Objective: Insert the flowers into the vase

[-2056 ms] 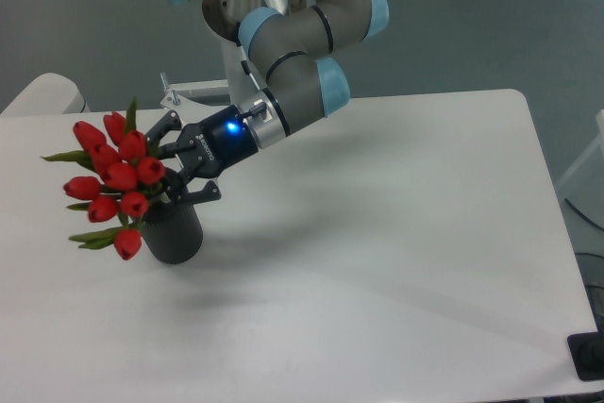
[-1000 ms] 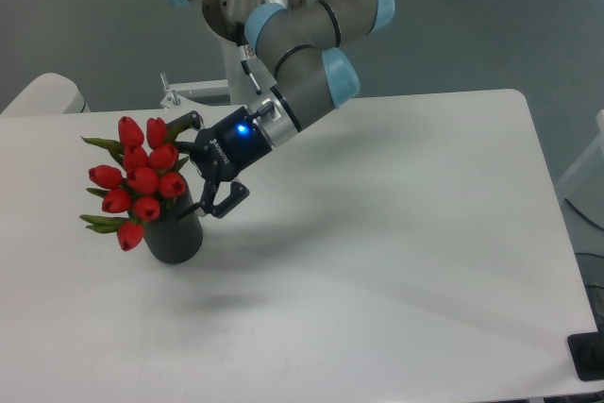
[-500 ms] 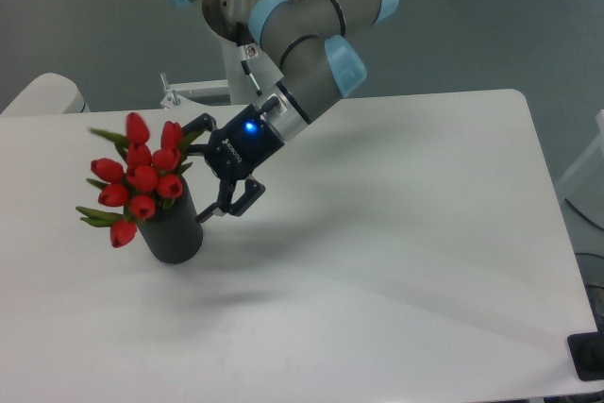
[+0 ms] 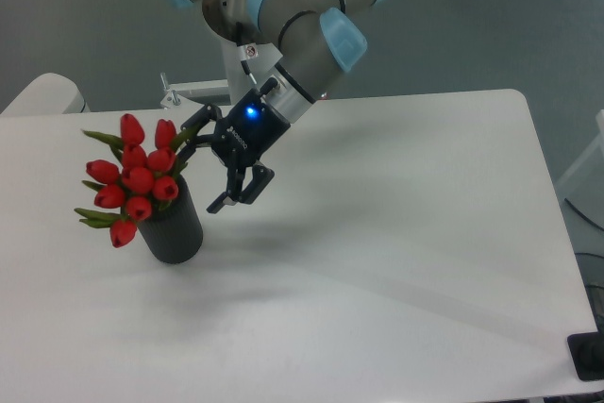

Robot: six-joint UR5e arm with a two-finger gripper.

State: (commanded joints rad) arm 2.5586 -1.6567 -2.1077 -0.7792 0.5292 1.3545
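**Letting go cleanly**

The white tabletop (image 4: 396, 233) carries the dark vase (image 4: 173, 228) near its left side. The flowers (image 4: 132, 176) sit in its mouth, leaning left with one bud drooping over the rim. The gripper (image 4: 212, 165) hangs just beside them, jaws apart and empty. A good retreat, I judge, goes up and right, clear of leaves and rim
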